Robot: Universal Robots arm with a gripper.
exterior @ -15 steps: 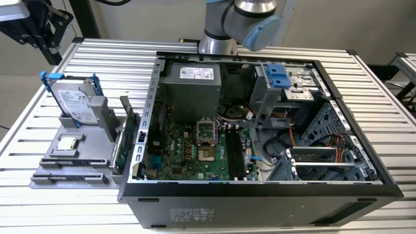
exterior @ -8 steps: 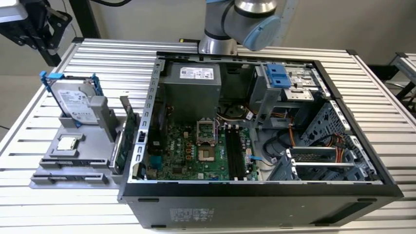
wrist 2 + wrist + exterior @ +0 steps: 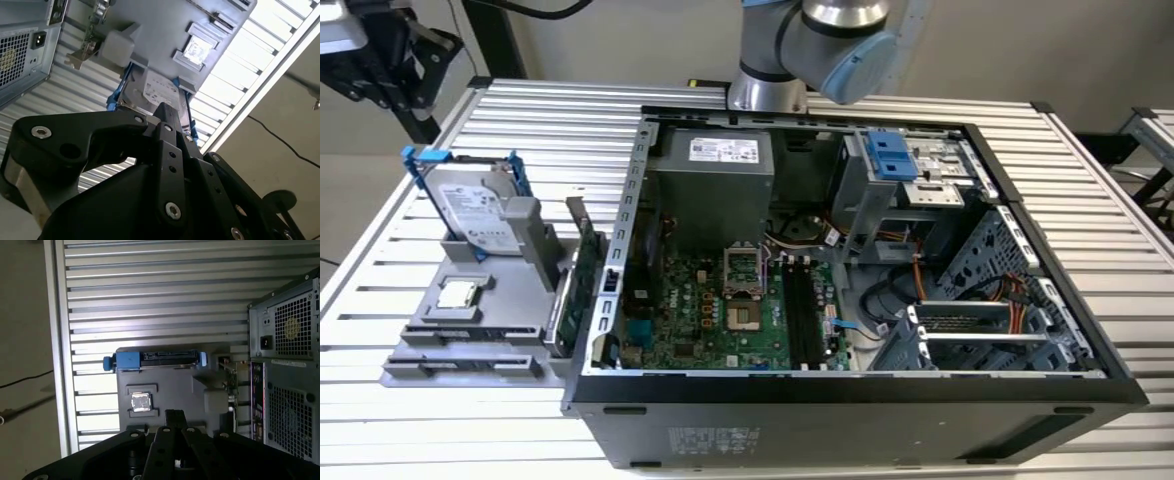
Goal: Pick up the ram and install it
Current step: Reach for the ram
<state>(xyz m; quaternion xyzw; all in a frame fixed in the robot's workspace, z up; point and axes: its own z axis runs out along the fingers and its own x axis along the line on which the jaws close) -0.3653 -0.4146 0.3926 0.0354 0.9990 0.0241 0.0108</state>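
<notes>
The ram [image 3: 575, 232] is a thin dark stick standing on edge in the grey holder [image 3: 467, 335] at the exterior view's left, next to a green card [image 3: 591, 262]. The holder stands beside the open computer case [image 3: 854, 395]. The case's long black memory slots [image 3: 798, 315] lie on the motherboard. My gripper [image 3: 174, 415] [image 3: 167, 111] hangs well above the holder in both wrist views. Its fingers meet at one tip and hold nothing. The arm's joint [image 3: 841, 35] is behind the case.
A silver hard drive in a blue frame [image 3: 470, 205] [image 3: 152, 360] and a small square chip [image 3: 458, 294] [image 3: 140, 403] also sit in the holder. A slatted metal table [image 3: 1107, 200] carries everything. The case's back panel [image 3: 285, 365] lies beside the holder.
</notes>
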